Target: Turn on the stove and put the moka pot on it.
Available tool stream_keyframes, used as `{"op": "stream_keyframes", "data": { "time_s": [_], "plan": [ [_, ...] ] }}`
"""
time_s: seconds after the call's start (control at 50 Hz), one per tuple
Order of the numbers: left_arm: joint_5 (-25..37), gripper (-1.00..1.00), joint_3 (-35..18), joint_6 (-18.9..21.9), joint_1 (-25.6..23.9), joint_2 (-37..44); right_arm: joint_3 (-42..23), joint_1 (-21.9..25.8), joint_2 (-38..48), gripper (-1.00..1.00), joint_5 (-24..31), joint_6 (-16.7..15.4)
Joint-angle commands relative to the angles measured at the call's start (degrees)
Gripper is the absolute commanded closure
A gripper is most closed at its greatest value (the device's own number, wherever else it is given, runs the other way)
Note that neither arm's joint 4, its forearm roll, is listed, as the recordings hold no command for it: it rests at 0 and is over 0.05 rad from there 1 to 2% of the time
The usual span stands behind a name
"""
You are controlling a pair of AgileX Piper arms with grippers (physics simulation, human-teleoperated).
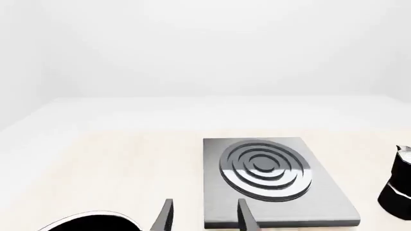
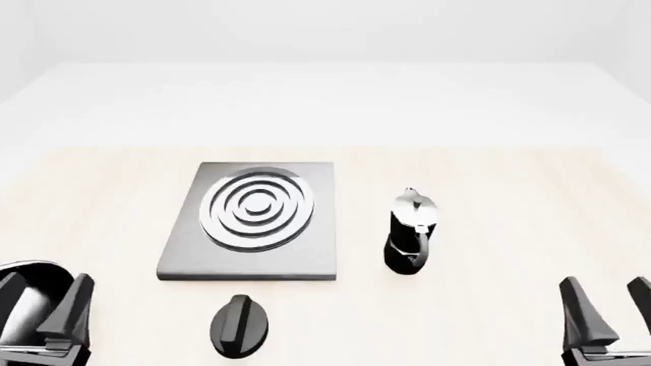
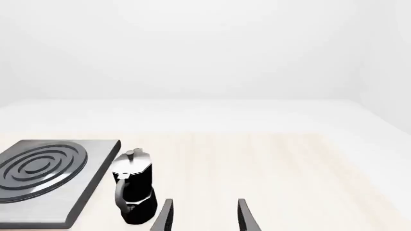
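The stove [image 2: 256,219] is a flat grey slab with concentric silver rings, lying mid-table; it also shows in the left wrist view [image 1: 270,179] and the right wrist view [image 3: 45,174]. Just right of it stands the moka pot [image 2: 411,232], upright on the table, black with a silver lid, handle toward the near side; the pot [image 3: 134,193] is off to the left of the right fingers and the pot [image 1: 399,185] sits at the left wrist picture's edge. My left gripper [image 2: 41,306] [image 1: 205,219] is open at the near left. My right gripper [image 2: 610,314] [image 3: 205,219] is open at the near right. Neither holds anything.
A black oval knob [image 2: 241,326] lies on the table in front of the stove's near edge, between the stove and my left gripper; the knob does not show in the left wrist view. The light wooden tabletop [image 2: 508,191] stretches to a white back area.
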Motion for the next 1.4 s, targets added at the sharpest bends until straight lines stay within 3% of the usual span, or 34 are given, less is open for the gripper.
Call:
{"op": "stream_keyframes", "data": {
  "time_s": [0.02, 0.08, 0.32, 0.48, 0.7, 0.9, 1.2, 1.4],
  "plan": [
    [1.8, -1.00, -9.4, 2.8, -6.8, 13.1, -0.1, 0.0, 1.8, -1.00, -1.3, 0.0],
    [2.5, -1.00, -12.9, 1.7, -7.4, 19.2, -0.1, -0.2, 1.2, -1.00, -0.8, -0.3],
    [7.4, -1.00, -21.2, 2.9, -12.5, 30.4, 0.0, -0.1, 3.5, -1.00, -2.5, -0.5],
    [10.6, -1.00, -24.6, 6.4, -14.9, 35.0, 0.0, -0.2, 3.4, -1.00, -2.5, -0.7],
    [16.0, -1.00, -29.0, 6.8, -17.3, 41.2, 0.0, -0.1, 3.9, -1.00, -2.9, -0.7],
    [17.8, -1.00, -30.4, 5.5, -18.5, 45.8, 0.0, 0.0, 3.1, -1.00, -2.2, -0.6],
    [15.9, -1.00, -29.7, 1.4, -20.6, 55.8, 0.0, 0.2, 3.0, -1.00, -2.1, 0.0],
    [15.0, -1.00, -29.3, 0.6, -21.9, 58.3, 0.0, 0.2, 3.2, -1.00, -2.3, 0.4]
  ]
}}
